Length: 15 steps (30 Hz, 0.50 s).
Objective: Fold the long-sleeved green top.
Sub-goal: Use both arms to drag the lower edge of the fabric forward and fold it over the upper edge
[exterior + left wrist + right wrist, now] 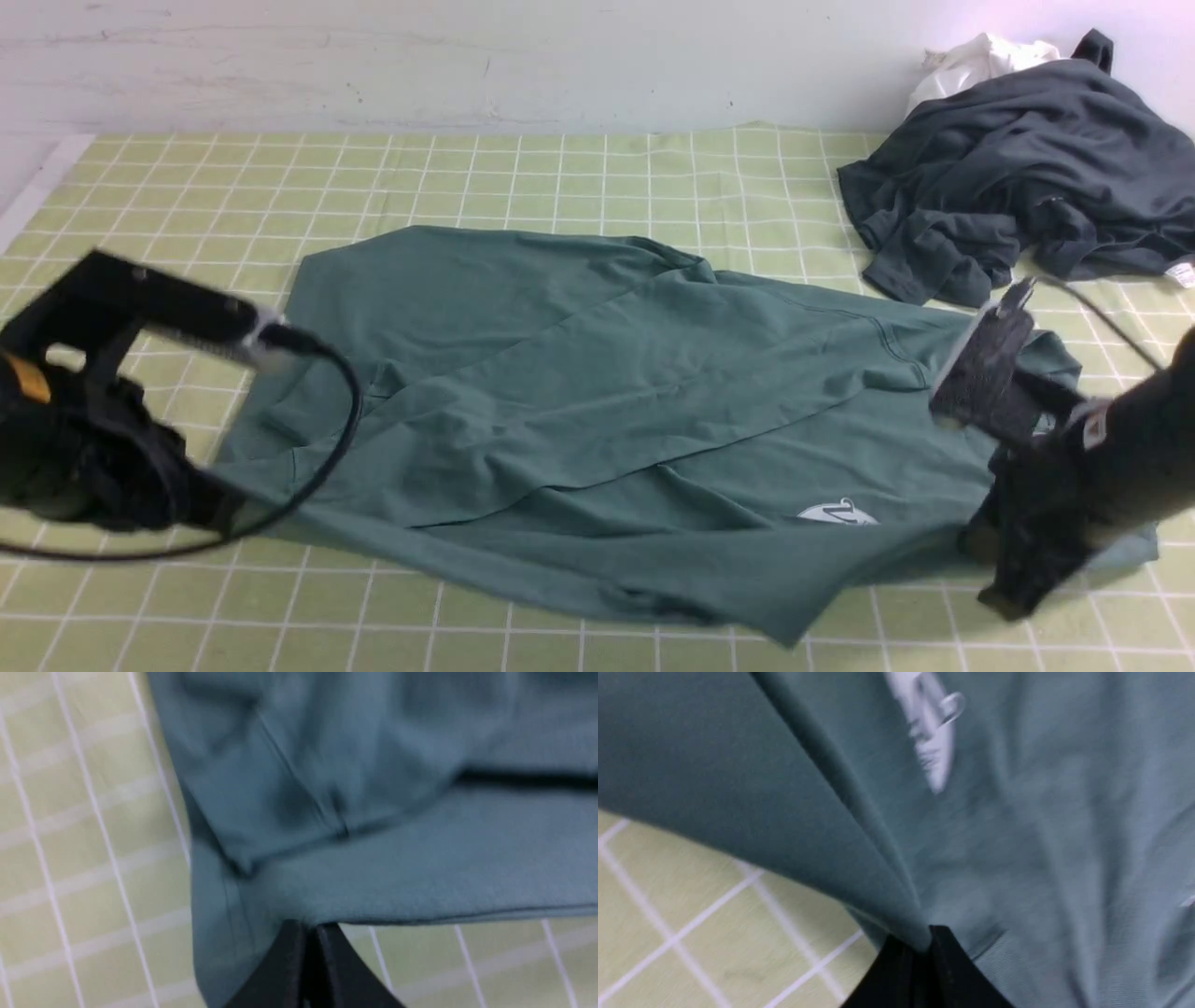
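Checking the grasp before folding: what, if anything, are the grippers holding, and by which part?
Both pinch the green long-sleeved top: left gripper at its hem corner, right gripper on a fold near the white logo.

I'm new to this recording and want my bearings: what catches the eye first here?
The green long-sleeved top fills the middle of the checked tablecloth, with a sleeve laid across it. The left gripper and right gripper each pinch its near edge, one at either end. A crumpled dark grey garment lies at the far right.
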{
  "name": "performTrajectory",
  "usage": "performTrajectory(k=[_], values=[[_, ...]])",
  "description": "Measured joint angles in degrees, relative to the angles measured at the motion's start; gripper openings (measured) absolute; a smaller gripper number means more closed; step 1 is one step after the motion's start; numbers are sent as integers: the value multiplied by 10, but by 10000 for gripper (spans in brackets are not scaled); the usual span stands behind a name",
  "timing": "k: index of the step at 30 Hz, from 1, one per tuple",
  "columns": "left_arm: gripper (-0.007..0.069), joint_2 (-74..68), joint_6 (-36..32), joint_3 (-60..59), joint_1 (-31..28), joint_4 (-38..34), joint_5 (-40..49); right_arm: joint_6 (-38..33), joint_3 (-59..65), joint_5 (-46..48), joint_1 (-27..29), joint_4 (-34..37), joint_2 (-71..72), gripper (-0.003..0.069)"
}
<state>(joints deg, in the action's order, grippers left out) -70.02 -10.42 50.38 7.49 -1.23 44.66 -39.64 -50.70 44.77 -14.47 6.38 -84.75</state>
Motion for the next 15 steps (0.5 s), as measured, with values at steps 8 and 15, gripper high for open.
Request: performTrajectory(k=[8, 15], values=[[-4, -236, 7, 254, 0, 50, -53, 20, -194, -3, 66, 30, -111, 7], [-4, -478, 65, 510, 0, 104, -59, 20, -371, -3, 88, 34, -270, 7]])
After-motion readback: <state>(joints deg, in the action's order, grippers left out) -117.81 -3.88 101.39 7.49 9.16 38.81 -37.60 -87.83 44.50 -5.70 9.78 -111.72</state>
